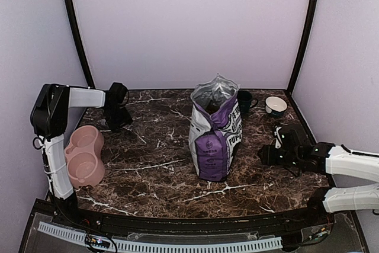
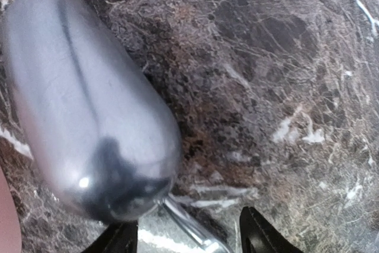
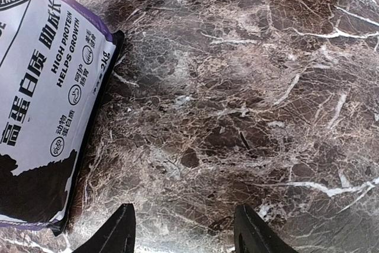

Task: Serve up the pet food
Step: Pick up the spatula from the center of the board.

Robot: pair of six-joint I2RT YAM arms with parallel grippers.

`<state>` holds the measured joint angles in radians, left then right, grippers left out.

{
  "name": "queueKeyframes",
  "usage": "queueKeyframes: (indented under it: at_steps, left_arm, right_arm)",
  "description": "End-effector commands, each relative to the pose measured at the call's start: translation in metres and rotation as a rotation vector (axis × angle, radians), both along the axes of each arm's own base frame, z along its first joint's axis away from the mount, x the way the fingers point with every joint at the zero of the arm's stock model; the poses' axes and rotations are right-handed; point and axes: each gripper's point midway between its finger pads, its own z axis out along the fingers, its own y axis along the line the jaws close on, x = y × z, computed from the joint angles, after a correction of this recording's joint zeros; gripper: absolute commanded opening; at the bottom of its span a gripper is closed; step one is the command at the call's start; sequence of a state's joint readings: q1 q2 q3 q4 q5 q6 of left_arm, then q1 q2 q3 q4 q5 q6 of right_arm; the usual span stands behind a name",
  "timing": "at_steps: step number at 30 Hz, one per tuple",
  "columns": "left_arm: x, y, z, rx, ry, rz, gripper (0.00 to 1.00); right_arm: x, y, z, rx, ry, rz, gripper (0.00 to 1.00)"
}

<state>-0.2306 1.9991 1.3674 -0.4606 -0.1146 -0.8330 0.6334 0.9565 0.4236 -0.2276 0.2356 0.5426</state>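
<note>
Fingers (image 2: 121,238) of the left end effector (image 2: 188,235) stand apart, the handle of a silver scoop (image 2: 89,105) between them, seen only in this view. Right end effector (image 3: 185,229), also apart, hangs over the surface (image 3: 237,117) near the purple-and-white bag (image 3: 41,87). Overhead: pink double bowl (image 1: 86,155) at left, mug (image 1: 244,100) and small bowl (image 1: 275,106) behind. Pet food indiscernible; the bag's dark open mouth lies well apart from both.

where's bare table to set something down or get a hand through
Widest free patch: table between pink bowl and bag. Also bare: the strip in front of the bag, and right of it up to the right end effector. Crowded: back right, mug and small bowl; back left, the left end effector at the scoop.
</note>
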Motion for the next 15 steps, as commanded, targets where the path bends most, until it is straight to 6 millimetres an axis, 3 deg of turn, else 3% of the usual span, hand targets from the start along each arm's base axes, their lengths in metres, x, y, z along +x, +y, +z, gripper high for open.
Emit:
queueKeyframes:
  at_steps: [1, 6, 11, 15]
  left_arm:
    - [0.013, 0.001, -0.005, 0.006, -0.008, 0.007, 0.58]
    - [0.018, -0.002, -0.013, 0.001, 0.006, -0.010, 0.40]
    - [0.012, -0.008, -0.016, -0.032, 0.030, -0.023, 0.11]
    - [0.004, -0.017, -0.014, -0.073, 0.030, -0.043, 0.01]
  right_arm:
    - [0.006, 0.003, 0.001, 0.014, -0.020, 0.008, 0.57]
    - [0.006, 0.004, 0.000, 0.010, -0.013, 0.013, 0.57]
    - [0.007, 0.006, 0.003, 0.018, -0.016, 0.017, 0.57]
    - [0.008, 0.009, 0.005, 0.023, -0.013, 0.022, 0.57]
